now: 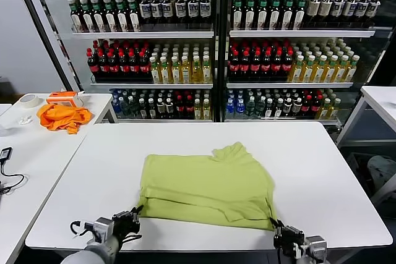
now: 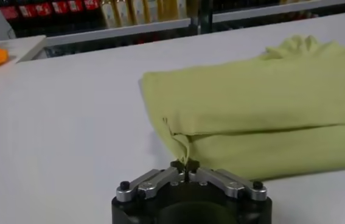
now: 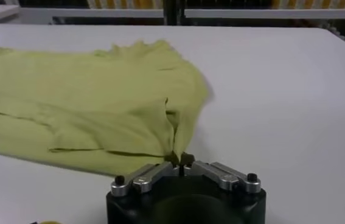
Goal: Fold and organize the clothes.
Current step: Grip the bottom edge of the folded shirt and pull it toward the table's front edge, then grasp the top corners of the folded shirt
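The lime yellow-green T-shirt [image 1: 207, 187] lies folded on the white table [image 1: 309, 153], its near edge doubled over. My left gripper [image 1: 136, 213] is shut on the shirt's near left corner; in the left wrist view [image 2: 185, 165] a pinch of fabric [image 2: 181, 146] rises from between the closed fingertips. My right gripper [image 1: 275, 224] is shut on the near right corner; the right wrist view [image 3: 178, 161] shows the cloth [image 3: 87, 103] drawn up into the jaws. The printed graphic is hidden.
A bright orange cloth [image 1: 62, 117] and a tape roll [image 1: 28, 100] lie on the side table at the left. A black cable [image 1: 6, 171] rests there too. Shelves of bottles [image 1: 216, 47] stand behind. Another white table [image 1: 380, 100] is at the right.
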{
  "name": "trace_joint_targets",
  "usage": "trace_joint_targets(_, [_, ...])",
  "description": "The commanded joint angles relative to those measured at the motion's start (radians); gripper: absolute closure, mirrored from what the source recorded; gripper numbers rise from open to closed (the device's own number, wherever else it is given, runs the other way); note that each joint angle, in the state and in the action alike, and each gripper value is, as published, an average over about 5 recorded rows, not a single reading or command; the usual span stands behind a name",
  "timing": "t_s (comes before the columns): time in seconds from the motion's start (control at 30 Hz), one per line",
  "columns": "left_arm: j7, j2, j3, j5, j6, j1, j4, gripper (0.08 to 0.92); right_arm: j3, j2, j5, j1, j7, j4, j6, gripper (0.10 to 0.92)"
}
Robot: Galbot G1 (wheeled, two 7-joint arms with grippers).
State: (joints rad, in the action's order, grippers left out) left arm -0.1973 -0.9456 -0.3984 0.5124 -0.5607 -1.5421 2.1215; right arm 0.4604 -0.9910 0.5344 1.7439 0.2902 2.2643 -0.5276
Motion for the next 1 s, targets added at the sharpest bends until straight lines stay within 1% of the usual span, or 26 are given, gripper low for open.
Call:
trace_joint_targets(0.03, [0.022, 0.02, -0.075, -0.032, -0.016, -0.128, 0.096, 0.916, 0.005, 0.006, -0.042, 0.071, 0.024, 0.067, -0.022, 0.888])
trace_joint_targets(0.1, [0.045, 0.021, -0.077, -0.035, -0.017, -0.12, 0.115, 0.901, 0.013, 0.01, -0.041, 0.068, 0.024, 0.082, -0.026, 0.85])
trace_joint_targets(0.13, [0.049, 0.021, -0.079, -0.032, -0.017, -0.114, 0.124, 0.885, 0.022, 0.013, -0.04, 0.067, 0.024, 0.094, -0.03, 0.818])
trace_joint_targets(0.27, [0.048, 0.02, -0.081, -0.017, -0.017, -0.066, 0.145, 0.774, 0.049, 0.032, -0.029, 0.052, 0.041, 0.141, -0.049, 0.706])
trace_joint_targets(0.4, [0.05, 0.014, -0.079, 0.019, -0.017, 0.021, 0.111, 0.662, 0.056, 0.057, 0.008, -0.019, 0.063, 0.175, -0.05, 0.593])
trace_joint_targets(0.5, [0.041, 0.014, -0.068, 0.051, -0.005, 0.118, 0.054, 0.584, 0.051, 0.086, 0.085, -0.16, 0.081, 0.146, -0.048, 0.515])
trace_joint_targets(0.6, [0.027, 0.02, -0.025, 0.071, 0.02, 0.229, -0.031, 0.506, 0.001, 0.103, 0.172, -0.376, 0.109, 0.033, -0.049, 0.429])
trace_joint_targets(0.67, [0.032, 0.026, 0.013, 0.076, 0.03, 0.295, -0.093, 0.445, -0.056, 0.095, 0.205, -0.508, 0.118, -0.063, -0.05, 0.377])
trace_joint_targets(0.8, [0.075, 0.021, 0.075, 0.035, 0.043, 0.431, -0.245, 0.35, -0.174, 0.05, 0.209, -0.696, 0.117, -0.231, -0.05, 0.261])
trace_joint_targets(0.93, [0.125, 0.003, 0.122, 0.049, 0.053, 0.55, -0.395, 0.222, -0.259, -0.012, 0.195, -0.842, 0.108, -0.382, -0.05, 0.208])
trace_joint_targets(1.0, [0.14, -0.006, 0.148, 0.063, 0.057, 0.6, -0.446, 0.194, -0.295, -0.046, 0.184, -0.899, 0.099, -0.443, -0.05, 0.204])
